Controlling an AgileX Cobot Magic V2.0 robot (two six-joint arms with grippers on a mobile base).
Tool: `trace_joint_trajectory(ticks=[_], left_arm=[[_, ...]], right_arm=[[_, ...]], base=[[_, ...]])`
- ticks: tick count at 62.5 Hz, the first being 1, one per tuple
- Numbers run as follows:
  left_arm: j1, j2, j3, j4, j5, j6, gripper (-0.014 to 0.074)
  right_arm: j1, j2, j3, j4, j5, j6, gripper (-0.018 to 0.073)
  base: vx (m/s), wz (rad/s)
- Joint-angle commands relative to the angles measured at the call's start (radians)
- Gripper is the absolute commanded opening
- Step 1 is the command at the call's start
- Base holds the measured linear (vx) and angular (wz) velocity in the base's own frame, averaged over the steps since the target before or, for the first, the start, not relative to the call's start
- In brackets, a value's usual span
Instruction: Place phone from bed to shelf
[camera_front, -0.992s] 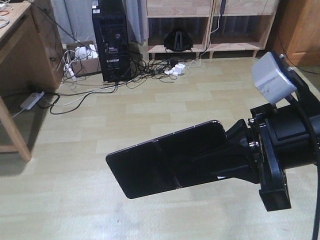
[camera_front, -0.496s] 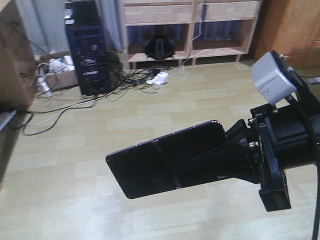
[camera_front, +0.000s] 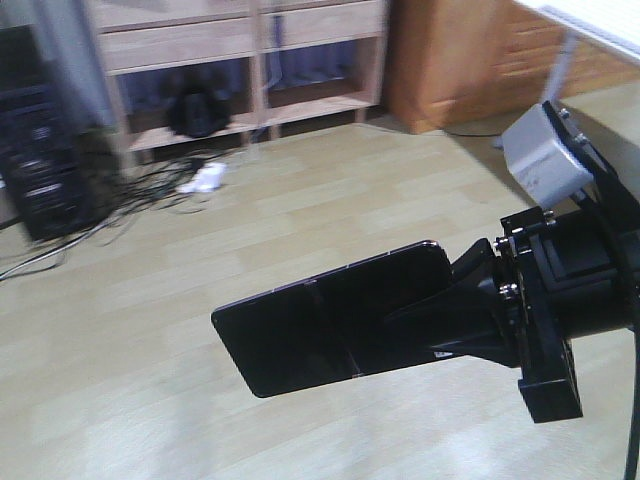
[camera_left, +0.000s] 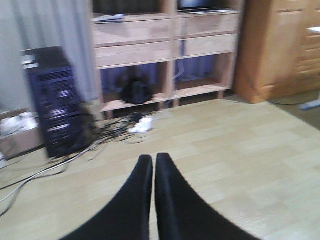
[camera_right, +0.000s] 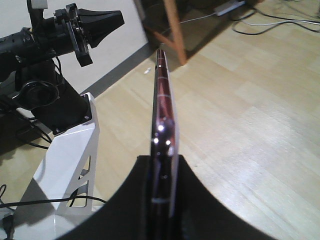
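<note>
Black phone (camera_front: 330, 325) is pinched in the right jaws, left jaws pressed together; the shelf (camera_front: 240, 38) is shifted leftward in view, delivery pending.

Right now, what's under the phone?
Only pale plank floor; the phone hangs in the air, clamped by the right gripper. In the front view, the phone itself hides the floor patch straight beneath it.

Right hand (camera_front: 428, 325) reaches in from 3 o'clock, clamped on the phone (camera_front: 300, 338); left hand (camera_left: 153, 161) points to 12 o'clock, fingers together.
</note>
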Motion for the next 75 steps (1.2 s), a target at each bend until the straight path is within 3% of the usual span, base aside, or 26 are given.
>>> trace_joint_trajectory(ticks=[1, 75], left_arm=[[0.002, -0.007, 0.002, -0.006, -0.073, -0.004, 0.0001], [0.002, -0.007, 0.002, -0.006, -0.073, -0.004, 0.0001]], right_arm=[[-0.002, -0.019, -0.028, 0.085, 0.057, -0.005, -0.0004], [-0.002, -0.019, -0.028, 0.085, 0.057, -0.005, -0.0004]], base=[[0.21, -0.60], [0.18, -0.56]])
